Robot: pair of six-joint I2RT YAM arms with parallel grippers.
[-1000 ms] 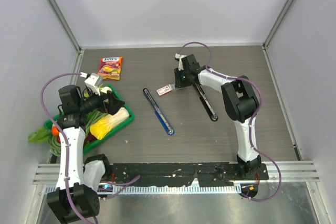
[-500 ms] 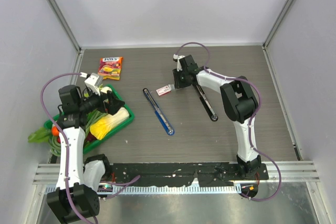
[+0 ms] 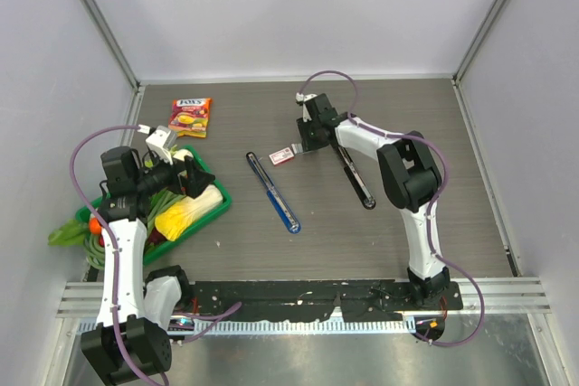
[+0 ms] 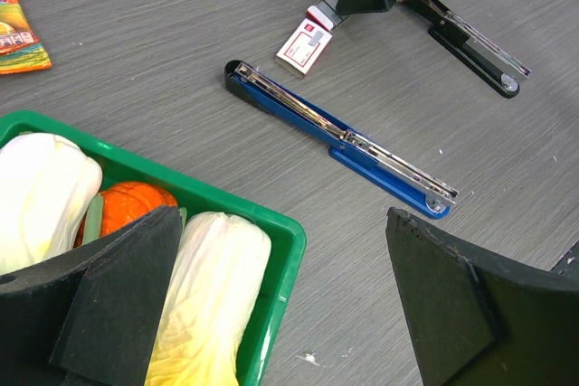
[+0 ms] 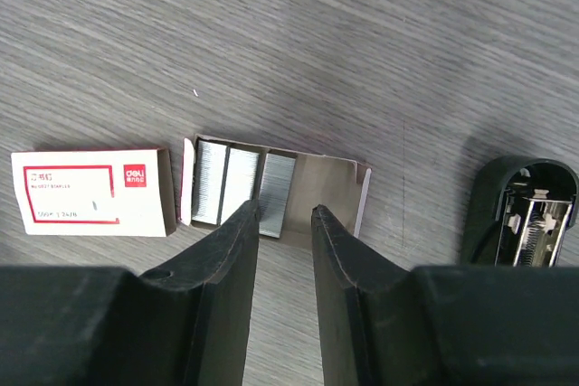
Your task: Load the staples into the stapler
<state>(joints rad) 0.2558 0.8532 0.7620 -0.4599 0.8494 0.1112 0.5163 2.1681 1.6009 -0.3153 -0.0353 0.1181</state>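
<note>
right fingers (image 5: 226, 268) a little apart over the rightmost strip of staples (image 5: 279, 178), in an open tray (image 5: 326, 187) mid-tabletop (image 3: 407, 115); black stapler (image 5: 520, 210) just right. left fingers (image 4: 118, 305) wide apart over a green bin (image 4: 226, 205).

Blue stapler (image 4: 339, 137) lies opened out flat, slanting across the middle of the grey desk (image 4: 163, 61). A little red-and-white box (image 4: 305, 42) sits just past its far end. Black stapler (image 4: 470, 38) lies open further back right. Green tray (image 4: 288, 228) of veg (image 4: 217, 287) is near left. Left gripper (image 4: 282, 255) has its jaws spread wide.
</note>
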